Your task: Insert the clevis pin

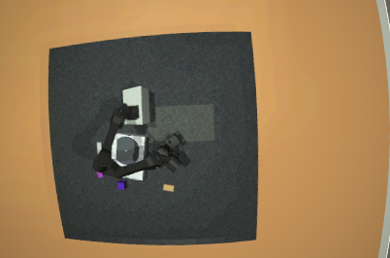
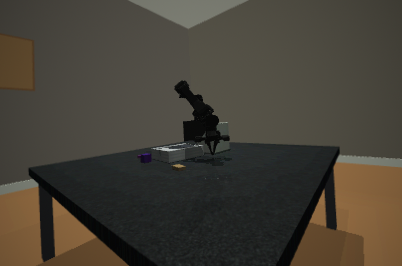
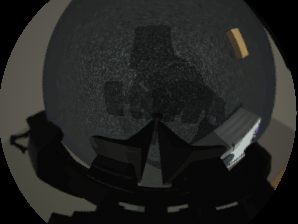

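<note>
The gripper's fingers are brought nearly together at their tips, and the steel pin [image 3: 157, 116] is pinched between them, only a small dark bit of it being made out at the fingertips in the wrist view. The gripper [image 1: 171, 153] [image 2: 213, 153] [image 3: 156, 123] is pointed down, low over the dark table [image 1: 218, 203] [image 2: 200, 209] [image 3: 90, 65], beside the tray; whether the tabletop is touched by pin or fingertips cannot be told. The pin's tilt is likewise too small to be read.

The steel tray [image 1: 141, 175] [image 2: 170, 156] [image 3: 239, 134] is set just beside the gripper, and within its rim the wide grey disc [image 1: 127, 150] is seen lying flat, a tiny pale spot showing near its middle. The disc and tray are yet to be joined by the pin.

The black arm [image 1: 111, 135] [image 2: 201, 109] is bent around the tray, its forearm passed over one end. Near that end, a purple block [image 1: 121, 185] [image 2: 145, 158] and a magenta block [image 1: 100, 175] are seen, the latter partly hidden by the arm. A tan block [image 1: 168, 187] [image 2: 178, 167] [image 3: 237, 43] is placed well apart from the tray. On the opposite side, a pale box [image 1: 135, 102] [image 2: 223, 130] is stood near the tray.
</note>
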Robot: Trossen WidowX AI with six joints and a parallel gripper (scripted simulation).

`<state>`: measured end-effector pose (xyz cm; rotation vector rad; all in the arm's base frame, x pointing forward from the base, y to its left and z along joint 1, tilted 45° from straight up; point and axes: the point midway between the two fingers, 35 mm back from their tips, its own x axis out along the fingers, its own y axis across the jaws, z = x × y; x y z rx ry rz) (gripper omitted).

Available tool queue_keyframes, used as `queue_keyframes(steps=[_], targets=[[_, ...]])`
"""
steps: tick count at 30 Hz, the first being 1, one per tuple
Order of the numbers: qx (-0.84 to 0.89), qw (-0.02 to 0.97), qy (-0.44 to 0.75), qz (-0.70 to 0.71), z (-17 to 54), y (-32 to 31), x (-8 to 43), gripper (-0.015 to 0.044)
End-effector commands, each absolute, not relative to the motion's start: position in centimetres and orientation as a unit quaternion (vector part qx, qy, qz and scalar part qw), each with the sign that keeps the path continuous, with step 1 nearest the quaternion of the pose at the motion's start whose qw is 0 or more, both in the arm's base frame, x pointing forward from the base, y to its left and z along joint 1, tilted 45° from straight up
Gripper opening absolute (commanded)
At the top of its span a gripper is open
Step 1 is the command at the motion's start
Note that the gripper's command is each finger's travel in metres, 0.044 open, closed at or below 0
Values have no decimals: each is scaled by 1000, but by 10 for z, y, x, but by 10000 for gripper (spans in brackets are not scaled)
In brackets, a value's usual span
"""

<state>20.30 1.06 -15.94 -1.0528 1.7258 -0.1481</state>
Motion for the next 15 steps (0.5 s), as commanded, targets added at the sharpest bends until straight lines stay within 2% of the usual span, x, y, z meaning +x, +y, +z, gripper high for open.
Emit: queue_keyframes(steps=[1,15], targets=[[-437,536,720,-62,-150,22,208,0],[-436,537,720,-62,-128,45,209,0]])
